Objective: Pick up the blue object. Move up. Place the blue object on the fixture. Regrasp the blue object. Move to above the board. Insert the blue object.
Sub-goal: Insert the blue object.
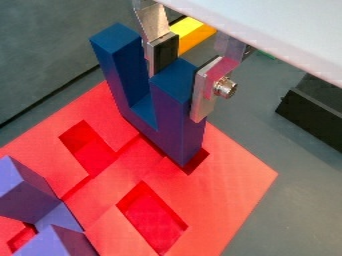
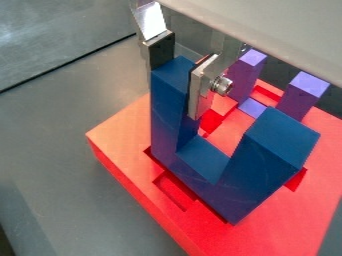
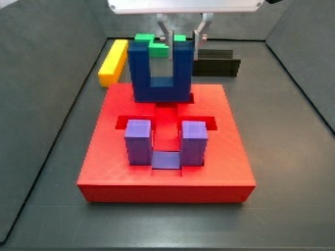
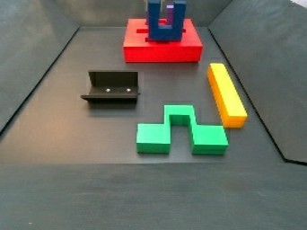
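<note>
- Two silver fingers of the gripper (image 1: 185, 68) are closed on one leg of the blue object (image 1: 154, 95) — one plate (image 1: 207, 88) lies flat on the leg's outer face, and the other finger (image 2: 158, 48) is down in the gap between the two legs.
- The blue object stands as an upright U, legs up, with its base over the far end of the board (image 3: 230, 167); in both wrist views the base looks still above its recess, though how far I cannot tell.
- It looks like a solid, stiff plastic block — light enough for one leg to carry it, and unlikely to flex or crack under the pinch.
- Its faces are smooth, so it may slip or swing if pushed sideways; a hold low on the leg with the pads flat on both faces seems safest.
- My judgement: insertion is under way, and a straight downward push matters more than force.
- On the board's near end a purple piece (image 3: 164, 143) stands in its own recess, well apart from the blue one.
- Off the board lie the fixture (image 4: 111, 88), a green block (image 4: 180, 129) and a yellow bar (image 4: 225, 92).
</note>
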Robot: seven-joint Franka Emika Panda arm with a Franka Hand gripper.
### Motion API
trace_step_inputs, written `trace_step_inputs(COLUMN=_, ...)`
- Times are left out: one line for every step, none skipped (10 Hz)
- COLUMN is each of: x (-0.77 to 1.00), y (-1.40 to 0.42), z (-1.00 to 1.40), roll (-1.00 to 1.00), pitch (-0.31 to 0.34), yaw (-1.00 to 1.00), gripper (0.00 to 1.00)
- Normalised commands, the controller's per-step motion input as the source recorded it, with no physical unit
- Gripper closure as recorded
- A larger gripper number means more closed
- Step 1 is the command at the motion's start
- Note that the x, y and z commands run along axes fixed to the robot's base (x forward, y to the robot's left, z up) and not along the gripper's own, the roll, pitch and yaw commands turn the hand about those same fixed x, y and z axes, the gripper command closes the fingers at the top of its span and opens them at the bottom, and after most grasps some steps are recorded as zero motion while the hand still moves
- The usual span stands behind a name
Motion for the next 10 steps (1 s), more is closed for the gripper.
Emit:
trace_step_inputs(x=0.17, y=0.13, z=-0.12, roll=0.01, pitch=0.0, yaw=0.0, gripper=1.0)
trace_step_inputs(x=0.1, y=0.06, z=-0.15, roll=0.02, pitch=0.0, yaw=0.0, gripper=1.0)
trace_step_inputs(x=0.0, y=0.0, z=-0.21, roll=0.05, pitch=0.0, yaw=-0.05, gripper=1.0)
trace_step_inputs(x=0.02, y=-0.09, z=-0.23, roll=0.03, pitch=0.0, yaw=-0.11, gripper=1.0)
trace_step_inputs(x=0.17, y=-0.09, z=-0.16, roll=0.01, pitch=0.0, yaw=-0.13, gripper=1.0)
trace_step_inputs(x=0.25, y=-0.09, z=-0.13, roll=0.01, pitch=0.0, yaw=-0.15, gripper=1.0)
trace_step_inputs(x=0.32, y=-0.06, z=-0.13, roll=0.0, pitch=0.001, yaw=-0.18, gripper=1.0)
trace_step_inputs(x=0.33, y=-0.05, z=-0.15, roll=0.01, pitch=0.01, yaw=-0.19, gripper=1.0)
trace_step_inputs(x=0.26, y=-0.01, z=-0.16, roll=0.01, pitch=0.011, yaw=-0.19, gripper=1.0)
trace_step_inputs(x=0.15, y=0.0, z=-0.24, roll=0.08, pitch=0.027, yaw=-0.17, gripper=1.0)
